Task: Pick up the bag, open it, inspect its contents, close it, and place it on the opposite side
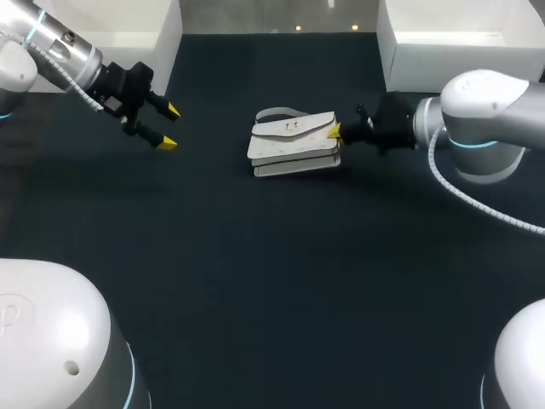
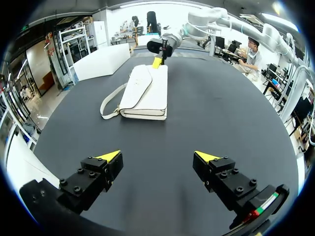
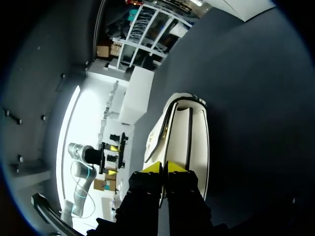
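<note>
Tabletop (image 1: 255,290), dark, has the white bag (image 1: 294,145) held tilted over its far middle. The right gripper (image 1: 334,130) grips the bag's right end with fingers closed together. The left gripper (image 1: 170,127) hangs well apart, fingers spread wide.

White bag (image 1: 294,145) is held tilted over the table (image 1: 255,298) (flap closed, strap looped beside).

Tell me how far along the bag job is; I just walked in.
Only the lifting looks finished: the bag is held tilted over the table, flap closed. In hand: the right pincer is shut at the bag's end; whether it pinches the flap I cannot tell. The left pincer hangs open, apart from the bag. Left: opening, inspecting, closing, and placing it on the opposite side.
</note>
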Tool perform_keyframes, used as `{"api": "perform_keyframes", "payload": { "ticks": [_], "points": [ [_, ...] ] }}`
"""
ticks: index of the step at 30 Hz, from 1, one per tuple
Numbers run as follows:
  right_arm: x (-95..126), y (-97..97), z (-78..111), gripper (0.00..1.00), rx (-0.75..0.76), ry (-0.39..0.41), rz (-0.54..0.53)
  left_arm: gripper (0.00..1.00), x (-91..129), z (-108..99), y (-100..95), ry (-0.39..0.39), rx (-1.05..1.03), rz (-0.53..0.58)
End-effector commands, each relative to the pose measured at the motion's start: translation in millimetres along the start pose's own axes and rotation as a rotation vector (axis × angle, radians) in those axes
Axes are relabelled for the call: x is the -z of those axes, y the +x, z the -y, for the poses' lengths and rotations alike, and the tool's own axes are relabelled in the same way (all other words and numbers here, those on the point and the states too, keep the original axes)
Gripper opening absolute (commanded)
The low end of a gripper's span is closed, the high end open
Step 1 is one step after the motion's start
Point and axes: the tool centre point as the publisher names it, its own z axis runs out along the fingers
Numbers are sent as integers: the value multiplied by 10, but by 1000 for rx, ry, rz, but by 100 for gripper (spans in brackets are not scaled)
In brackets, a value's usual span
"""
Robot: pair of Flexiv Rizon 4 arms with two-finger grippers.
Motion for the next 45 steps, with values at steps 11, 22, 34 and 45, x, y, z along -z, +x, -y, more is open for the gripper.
{"api": "perform_keyframes", "payload": {
  "ticks": [11, 22, 34, 45],
  "points": [
    [-372, -125, 44, 0, -35, 149, -88, 100, -9, -11, -16, 3, -1, -2],
    [-391, -164, 29, 0, -50, 212, -125, 100, -9, -11, -16, 3, -1, -2],
    [-419, -110, 161, 2, -49, 183, -77, 100, -9, -11, -16, 3, -1, -2],
    [-153, 121, 99, 100, 55, 127, 25, 100, -9, -11, -16, 3, -1, -2]
  ]
}}
